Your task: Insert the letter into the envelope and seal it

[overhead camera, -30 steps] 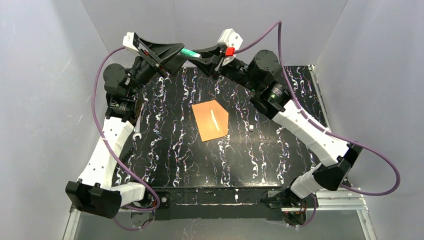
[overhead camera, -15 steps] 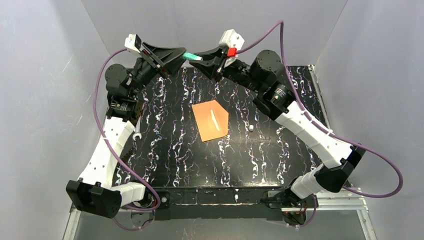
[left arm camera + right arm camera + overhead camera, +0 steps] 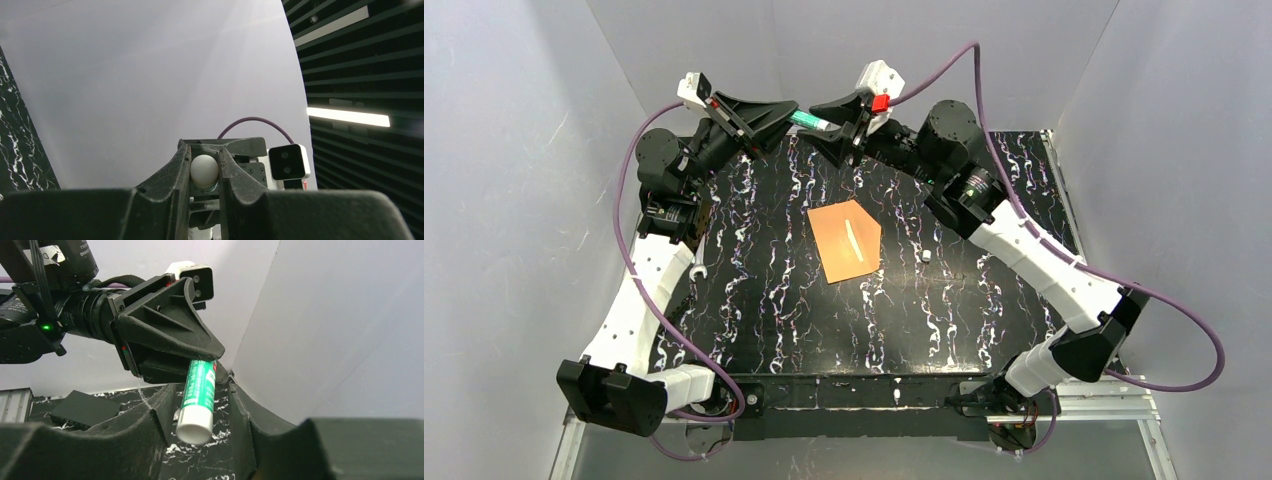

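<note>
The orange envelope (image 3: 849,243) lies flat mid-table, its pale strip facing up. The letter is not in view. High over the table's far edge the two arms meet around a green and white glue stick (image 3: 807,119). My left gripper (image 3: 786,112) is shut on one end of it; in the left wrist view the stick's round white end (image 3: 204,171) sits pinched between the fingers of the left gripper (image 3: 204,150). My right gripper (image 3: 200,387) stands open around the other end of the glue stick (image 3: 197,395), with a gap on each side.
A small silver wrench (image 3: 699,268) lies near the table's left edge. A tiny white bit (image 3: 925,256) sits right of the envelope. Grey walls close in the back and both sides, just behind the raised grippers.
My left gripper has closed onto the glue stick, and my right gripper has opened and let it go. Both arms shifted slightly; the envelope has not moved.
</note>
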Motion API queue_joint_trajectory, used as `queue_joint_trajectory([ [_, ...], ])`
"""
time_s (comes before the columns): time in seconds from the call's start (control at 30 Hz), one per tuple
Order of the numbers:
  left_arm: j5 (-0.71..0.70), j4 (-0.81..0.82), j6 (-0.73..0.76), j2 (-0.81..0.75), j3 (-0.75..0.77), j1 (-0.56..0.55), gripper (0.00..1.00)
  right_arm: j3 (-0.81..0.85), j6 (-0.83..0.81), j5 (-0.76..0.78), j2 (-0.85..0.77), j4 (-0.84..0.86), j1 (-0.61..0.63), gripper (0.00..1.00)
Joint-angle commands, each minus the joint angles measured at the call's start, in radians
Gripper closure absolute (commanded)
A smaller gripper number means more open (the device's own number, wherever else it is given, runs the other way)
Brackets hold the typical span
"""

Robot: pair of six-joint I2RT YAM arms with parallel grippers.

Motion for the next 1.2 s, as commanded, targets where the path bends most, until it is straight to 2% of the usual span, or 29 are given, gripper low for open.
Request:
queue_joint_trajectory([
  [0.0, 0.030, 0.034, -0.052, -0.038, -0.001, -0.001, 1.00, -0.025, 0.012, -0.051, -0.002, 0.145, 0.002, 0.48],
  [0.13, 0.036, 0.034, -0.075, -0.033, 0.022, -0.001, 1.00, -0.063, 0.013, -0.066, 0.000, 0.226, 0.002, 0.46],
  [0.23, 0.038, 0.035, -0.104, -0.033, 0.022, -0.001, 1.00, -0.070, 0.027, -0.066, 0.002, 0.287, 0.002, 0.57],
  [0.33, 0.039, 0.046, -0.139, -0.031, 0.020, -0.001, 1.00, -0.062, 0.048, -0.071, 0.016, 0.331, 0.002, 0.58],
  [0.53, 0.034, 0.081, -0.201, -0.022, 0.018, -0.001, 1.00, -0.036, 0.061, -0.077, 0.051, 0.349, 0.002, 0.60],
  [0.7, 0.024, 0.145, -0.263, -0.014, -0.002, -0.001, 1.00, -0.033, 0.055, -0.077, 0.066, 0.351, 0.003, 0.57],
  [0.93, 0.021, 0.148, -0.270, -0.014, -0.026, -0.001, 1.00, -0.027, 0.059, -0.070, 0.064, 0.381, 0.002, 0.63],
  [1.0, 0.020, 0.148, -0.272, -0.013, -0.027, -0.001, 1.00, -0.022, 0.065, -0.073, 0.068, 0.383, 0.003, 0.69],
  [1.17, 0.023, 0.152, -0.269, -0.010, -0.029, -0.001, 1.00, 0.011, 0.067, -0.060, 0.078, 0.347, 0.002, 0.99],
])
